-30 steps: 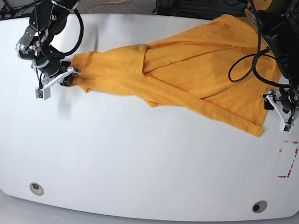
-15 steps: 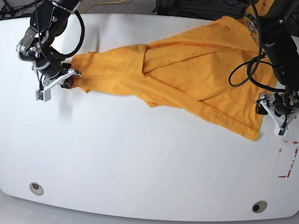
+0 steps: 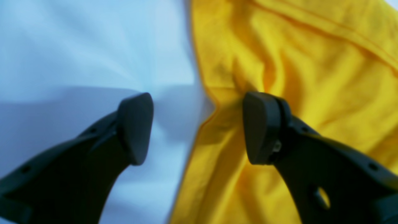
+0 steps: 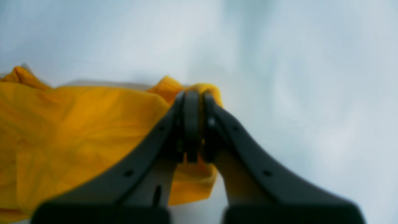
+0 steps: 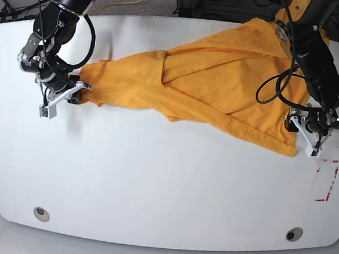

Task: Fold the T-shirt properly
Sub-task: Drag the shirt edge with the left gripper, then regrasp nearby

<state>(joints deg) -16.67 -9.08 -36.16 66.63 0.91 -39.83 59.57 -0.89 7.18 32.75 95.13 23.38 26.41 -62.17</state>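
The orange-yellow T-shirt (image 5: 207, 83) lies wrinkled and partly folded over itself across the back of the white table (image 5: 154, 184). My right gripper (image 5: 77, 92) is on the base view's left, shut on the shirt's left corner. In the right wrist view its fingers (image 4: 192, 124) pinch a bunch of the cloth (image 4: 77, 124). At the shirt's lower right corner my left gripper (image 5: 303, 136) stands open. In the left wrist view the gripper (image 3: 199, 127) straddles the hem. One finger (image 3: 264, 127) is over the T-shirt (image 3: 311, 68) and the other is over bare table.
A red tape outline (image 5: 327, 181) marks the table just right of and below the left gripper. Two round holes (image 5: 42, 214) (image 5: 294, 234) sit near the front edge. Black cables (image 5: 277, 82) hang from the arm over the shirt's right side.
My left gripper has moved left and a little down, from beside the shirt onto its lower right corner, staying open. The right gripper keeps its hold and has barely shifted.
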